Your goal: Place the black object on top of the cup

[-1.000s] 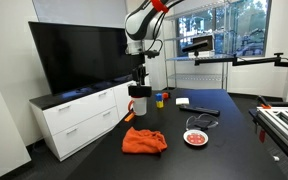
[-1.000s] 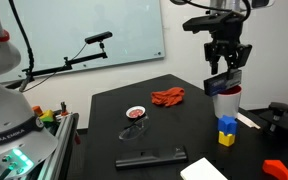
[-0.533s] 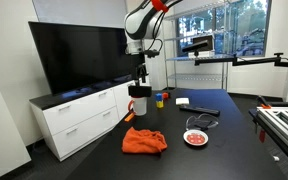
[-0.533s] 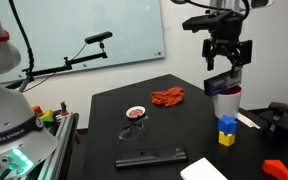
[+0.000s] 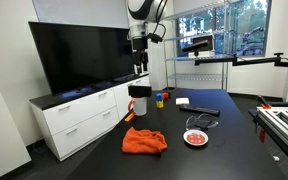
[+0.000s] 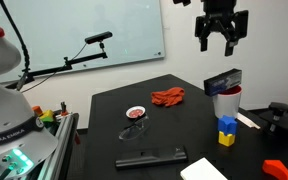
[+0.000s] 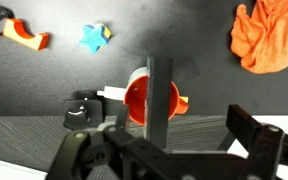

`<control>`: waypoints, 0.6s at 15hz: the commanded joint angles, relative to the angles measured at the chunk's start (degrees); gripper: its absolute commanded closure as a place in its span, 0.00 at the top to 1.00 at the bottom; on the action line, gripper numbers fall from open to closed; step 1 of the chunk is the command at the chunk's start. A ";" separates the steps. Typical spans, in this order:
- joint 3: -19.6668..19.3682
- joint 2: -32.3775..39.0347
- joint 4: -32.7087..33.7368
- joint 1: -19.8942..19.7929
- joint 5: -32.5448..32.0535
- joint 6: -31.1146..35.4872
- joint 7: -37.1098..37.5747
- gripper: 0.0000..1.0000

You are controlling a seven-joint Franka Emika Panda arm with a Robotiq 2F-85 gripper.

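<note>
The cup [image 6: 225, 103] is white with red trim and stands at the black table's edge; it also shows in an exterior view [image 5: 139, 106]. The black object [image 6: 222, 81] lies across its rim, slightly tilted, and shows as a dark cap [image 5: 138, 91] on top. My gripper [image 6: 218, 42] hangs open well above it, with nothing between its fingers, and appears high over the cup [image 5: 139, 68] too. In the wrist view I look straight down: the black object [image 7: 161, 95] spans the cup's red inside [image 7: 136, 100], and the gripper [image 7: 169, 150] stands wide apart below.
An orange cloth [image 6: 167, 96] [image 5: 144, 141], a small red dish [image 6: 135, 113], a pair of safety glasses [image 6: 130, 130] and a long flat black slab [image 6: 151, 158] lie on the table. Blue and yellow blocks [image 6: 227, 131] stand beside the cup. A large TV [image 5: 79, 55] stands behind.
The gripper opened off the black object and rose straight up. The black object stays resting on the cup.
</note>
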 commanded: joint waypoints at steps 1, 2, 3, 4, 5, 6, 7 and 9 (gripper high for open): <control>0.15 -7.07 -6.52 -0.69 2.35 -1.31 -4.99 1.00; -0.06 -8.22 -7.95 -0.65 2.55 -1.59 -5.87 1.00; -0.26 -9.37 -9.22 -0.59 2.74 -2.08 -6.57 1.00; -0.49 -10.40 -10.44 -0.52 2.86 -2.58 -7.24 1.00; -0.70 -11.44 -11.86 -0.49 2.83 -3.10 -8.06 1.00; -0.88 -12.21 -13.10 -0.46 2.81 -3.46 -9.08 1.00; -1.13 -12.95 -14.34 -0.39 2.70 -3.79 -9.94 1.00; -1.61 -14.18 -16.42 -0.22 2.44 -4.22 -11.11 1.00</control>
